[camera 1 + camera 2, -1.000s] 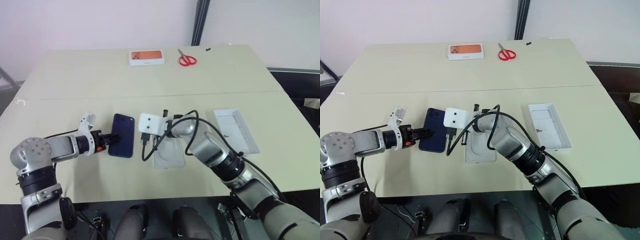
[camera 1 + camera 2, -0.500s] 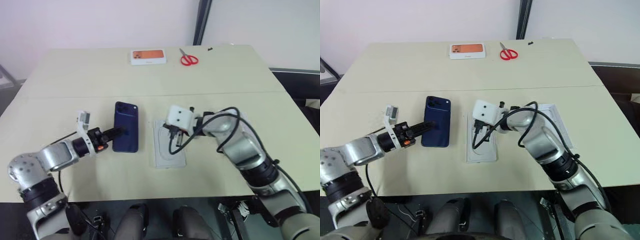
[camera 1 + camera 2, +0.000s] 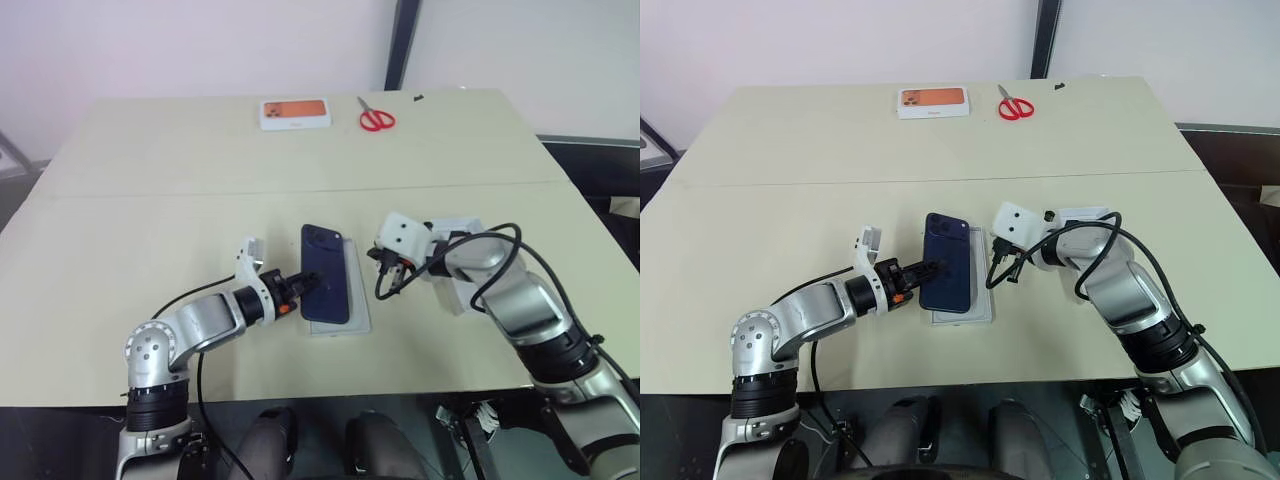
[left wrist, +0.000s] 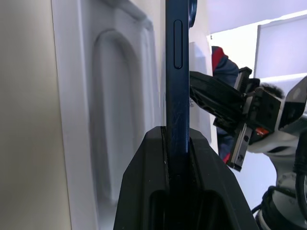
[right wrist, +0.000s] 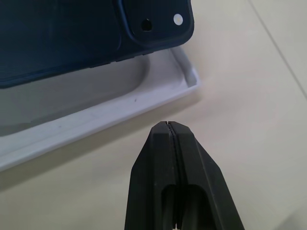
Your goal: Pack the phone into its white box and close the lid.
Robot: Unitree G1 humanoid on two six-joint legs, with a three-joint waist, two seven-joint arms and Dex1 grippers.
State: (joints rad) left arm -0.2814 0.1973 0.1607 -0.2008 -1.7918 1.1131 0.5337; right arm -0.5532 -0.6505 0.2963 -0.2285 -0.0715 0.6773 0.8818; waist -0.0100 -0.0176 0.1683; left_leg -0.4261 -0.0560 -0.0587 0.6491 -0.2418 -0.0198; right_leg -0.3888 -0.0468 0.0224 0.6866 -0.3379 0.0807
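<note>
My left gripper [image 3: 299,284] is shut on the near long edge of the dark navy phone [image 3: 326,288] and holds it just above the white box [image 3: 357,300], a shallow tray in the table's middle. The phone's back faces up, its camera cluster at the far end. In the left wrist view the phone [image 4: 176,72] stands edge-on between my fingers [image 4: 144,191], with the tray [image 4: 110,96] beside it. My right gripper [image 5: 168,123] is shut on nothing, just right of the box rim [image 5: 120,108]. The lid [image 3: 461,222] lies to the right, mostly behind my right arm.
A white box with an orange picture [image 3: 294,113] and red scissors [image 3: 376,120] lie at the table's far edge. The table [image 3: 150,220] spreads wide to the left and behind the tray.
My left gripper has carried the phone to the right, from the bare table to over the white box. My right gripper has moved right, off the box to its right side.
</note>
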